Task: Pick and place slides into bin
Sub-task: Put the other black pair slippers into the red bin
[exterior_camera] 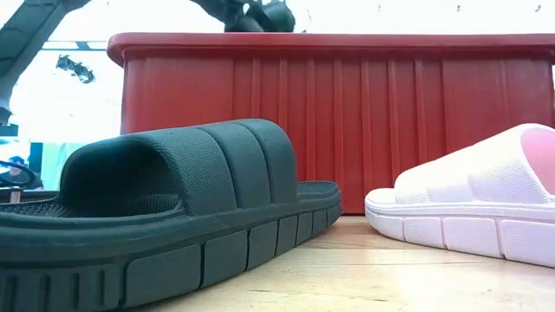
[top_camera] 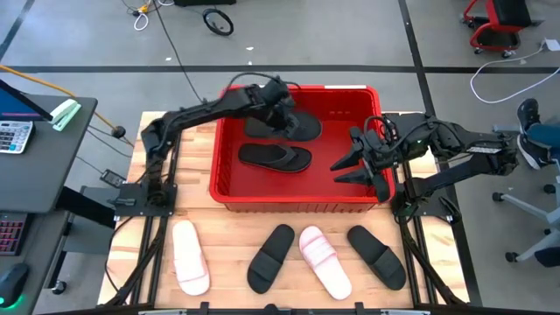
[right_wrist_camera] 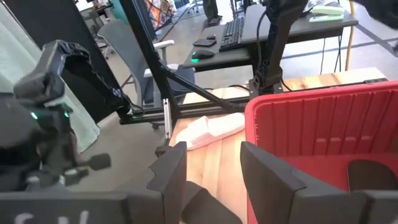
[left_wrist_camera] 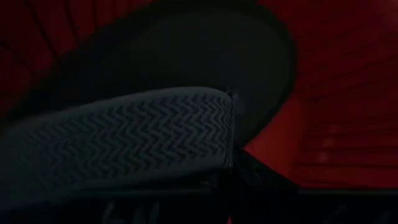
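Note:
The red bin (top_camera: 297, 199) stands mid-table. One black flip-flop (top_camera: 276, 157) lies flat on its floor. My left gripper (top_camera: 282, 101) reaches into the bin's far left part and is shut on a second black flip-flop (top_camera: 287, 128), whose zigzag-patterned strap and smooth footbed fill the left wrist view. My right gripper (top_camera: 347, 171) is open and empty over the bin's right part; its fingers stand apart in the right wrist view (right_wrist_camera: 211, 174). Two pink slides (top_camera: 190, 256) (top_camera: 324, 261) and two black slides (top_camera: 269, 256) (top_camera: 376, 255) lie on the table near the front edge. My left gripper holds the second black flip-flop near its middle (top_camera: 282, 118), coming from the table's left and slanting down into the bin. The top side faces the wrist camera. The flip-flop itself hides the fingers, so the kind of hold cannot be told.
The bin's thick rim (exterior_camera: 347, 42) and ribbed wall (exterior_camera: 390, 121) rise behind the black slide (exterior_camera: 173, 208) and the pink slide (exterior_camera: 486, 208). A desk with a keyboard and a calculator (top_camera: 13, 136) stands left of the table. Bare wood lies on both sides of the bin.

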Tool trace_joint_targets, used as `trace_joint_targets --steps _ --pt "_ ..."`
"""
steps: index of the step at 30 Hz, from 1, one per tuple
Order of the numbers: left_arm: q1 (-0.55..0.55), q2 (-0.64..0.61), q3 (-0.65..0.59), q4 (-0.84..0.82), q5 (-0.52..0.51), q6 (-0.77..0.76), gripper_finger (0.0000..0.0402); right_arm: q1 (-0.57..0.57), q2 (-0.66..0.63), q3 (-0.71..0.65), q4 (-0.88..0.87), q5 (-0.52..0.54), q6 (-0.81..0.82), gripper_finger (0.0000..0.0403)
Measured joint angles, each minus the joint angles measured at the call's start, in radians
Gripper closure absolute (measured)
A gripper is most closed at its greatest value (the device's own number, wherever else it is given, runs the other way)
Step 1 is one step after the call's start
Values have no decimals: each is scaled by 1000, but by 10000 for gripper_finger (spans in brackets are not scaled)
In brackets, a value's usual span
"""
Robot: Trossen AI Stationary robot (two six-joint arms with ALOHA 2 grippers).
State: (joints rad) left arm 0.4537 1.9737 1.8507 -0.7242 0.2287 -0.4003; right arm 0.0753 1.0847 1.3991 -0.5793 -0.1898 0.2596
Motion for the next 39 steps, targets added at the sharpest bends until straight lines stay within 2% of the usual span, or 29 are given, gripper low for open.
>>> trace_joint_targets --steps 7,17,33,35,39 --pt "32 72 0 -45 -20 2 393 0 0 0 0 0 0 246" --pt "104 98 1 -50 -46 -3 393 0 0 0 -6 0 -23 246" --pt "104 211 1 -35 -51 -7 393 -1 0 0 -4 16 -53 246" --pt "108 220 1 -34 -60 -7 384 -1 0 0 -4 16 -53 246" --pt "119 222 1 -31 -97 -33 340 -1 0 0 -4 16 -51 246"
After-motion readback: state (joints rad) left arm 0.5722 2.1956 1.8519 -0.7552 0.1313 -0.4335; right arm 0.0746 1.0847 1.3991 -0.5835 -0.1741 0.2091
